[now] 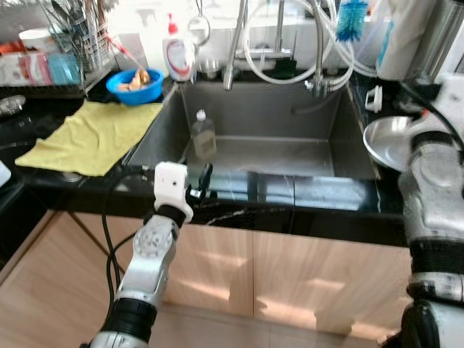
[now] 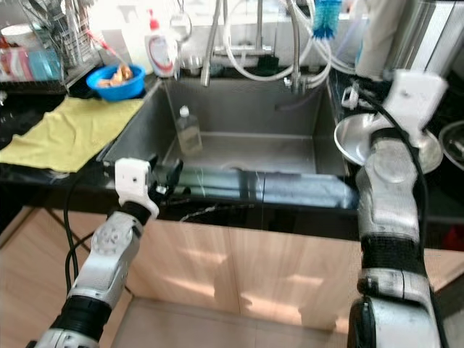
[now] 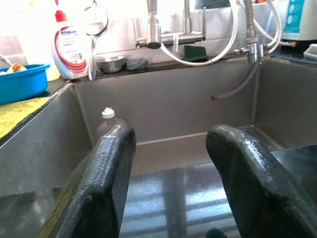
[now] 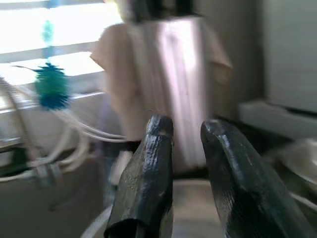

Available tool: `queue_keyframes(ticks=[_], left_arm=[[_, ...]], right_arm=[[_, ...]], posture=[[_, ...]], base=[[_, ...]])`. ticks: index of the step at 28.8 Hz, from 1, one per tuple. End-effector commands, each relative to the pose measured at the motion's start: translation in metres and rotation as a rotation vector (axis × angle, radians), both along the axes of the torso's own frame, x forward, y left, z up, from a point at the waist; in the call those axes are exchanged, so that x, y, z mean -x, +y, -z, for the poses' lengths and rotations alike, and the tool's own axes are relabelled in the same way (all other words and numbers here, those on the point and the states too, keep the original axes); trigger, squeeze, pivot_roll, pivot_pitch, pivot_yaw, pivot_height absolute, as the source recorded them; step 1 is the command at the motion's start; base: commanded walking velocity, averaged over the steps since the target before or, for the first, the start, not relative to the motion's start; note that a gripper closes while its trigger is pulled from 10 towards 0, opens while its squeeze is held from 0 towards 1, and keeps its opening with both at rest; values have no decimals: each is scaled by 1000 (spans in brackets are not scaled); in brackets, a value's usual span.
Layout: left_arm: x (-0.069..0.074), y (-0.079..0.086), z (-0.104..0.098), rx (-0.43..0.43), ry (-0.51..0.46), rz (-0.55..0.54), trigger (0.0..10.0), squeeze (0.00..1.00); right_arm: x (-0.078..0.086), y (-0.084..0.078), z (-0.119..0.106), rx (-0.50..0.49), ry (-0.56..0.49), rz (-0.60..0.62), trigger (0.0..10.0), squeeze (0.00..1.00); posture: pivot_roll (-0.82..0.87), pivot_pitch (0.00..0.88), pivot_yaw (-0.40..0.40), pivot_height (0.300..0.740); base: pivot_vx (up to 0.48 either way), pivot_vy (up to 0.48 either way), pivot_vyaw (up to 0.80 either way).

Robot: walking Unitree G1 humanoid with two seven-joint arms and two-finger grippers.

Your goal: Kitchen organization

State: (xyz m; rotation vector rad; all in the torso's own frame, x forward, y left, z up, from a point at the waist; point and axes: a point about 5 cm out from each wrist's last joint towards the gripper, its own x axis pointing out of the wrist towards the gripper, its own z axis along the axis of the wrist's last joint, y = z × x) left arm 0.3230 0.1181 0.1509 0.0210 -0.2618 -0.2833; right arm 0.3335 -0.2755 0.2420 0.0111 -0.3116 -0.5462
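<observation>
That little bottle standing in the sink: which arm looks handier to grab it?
Probably the left. Its gripper hangs open at the sink's front edge, facing the bottle; the right gripper is over by the metal plate.

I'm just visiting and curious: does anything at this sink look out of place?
Yes: a small clear bottle stands inside the sink basin near its left wall, rather than on the counter beside the dish soap bottle. Nothing looks spilled or broken.

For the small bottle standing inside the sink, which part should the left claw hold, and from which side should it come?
Grip the small bottle around its body, just under the white cap. It stands upright near the left wall of the sink, so probably come from the front, over the counter edge, where the left claw hovers with fingers open.
</observation>
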Motion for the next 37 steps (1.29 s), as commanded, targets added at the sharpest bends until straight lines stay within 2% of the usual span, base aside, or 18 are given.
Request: queue_keyframes(ticks=[1, 2, 3, 5, 11, 12, 13, 21, 24, 27, 37], left_arm=[[1, 2, 0, -4, 2, -1, 10000, 0], [1, 2, 0, -4, 3, 0, 10000, 0], [1, 2, 0, -4, 4, 2, 10000, 0], [1, 2, 0, -6, 4, 6, 10000, 0], [1, 4, 0, -12, 1, 5, 10000, 0], [1, 4, 0, -13, 1, 5, 10000, 0], [1, 4, 0, -13, 1, 5, 10000, 0], [0, 3, -2, -14, -3, 11, 10000, 0], [0, 2, -2, -12, -6, 17, 10000, 0], [1, 2, -2, -12, -5, 20, 10000, 0], [1, 2, -2, -15, -8, 25, 10000, 0]], right_arm=[[14, -4, 3, -72, -14, 48, 10000, 47], [19, -5, 7, -89, -12, 60, 10000, 47], [26, -7, 15, -142, 3, 68, 10000, 1000], [33, -8, 25, -223, 19, 89, 10000, 1000], [46, -3, 33, -259, 66, 103, 10000, 1000], [47, -2, 35, -262, 71, 105, 10000, 212], [48, -2, 36, -262, 76, 106, 10000, 0], [55, -3, 43, -283, 102, 126, 10000, 0], [57, -6, 48, -353, 104, 131, 10000, 0], [57, -6, 48, -366, 104, 129, 10000, 0], [46, -12, 53, -449, 114, 90, 10000, 0]], posture=[[-141, 0, 86, 740], [-141, 0, 86, 740], [-143, 0, 88, 740], [-138, 0, 86, 740], [-134, 0, 84, 740], [-132, 0, 85, 740], [-130, 0, 86, 740], [-133, 0, 89, 740], [-133, 0, 91, 740], [-133, 0, 91, 740], [-127, 0, 92, 740]], base=[[0, 0, 0], [0, 0, 0], [0, 0, 0], [0, 0, 0], [0, 0, 0], [0, 0, 0], [0, 0, 0], [0, 0, 0], [0, 0, 0], [0, 0, 0], [0, 0, 0]])
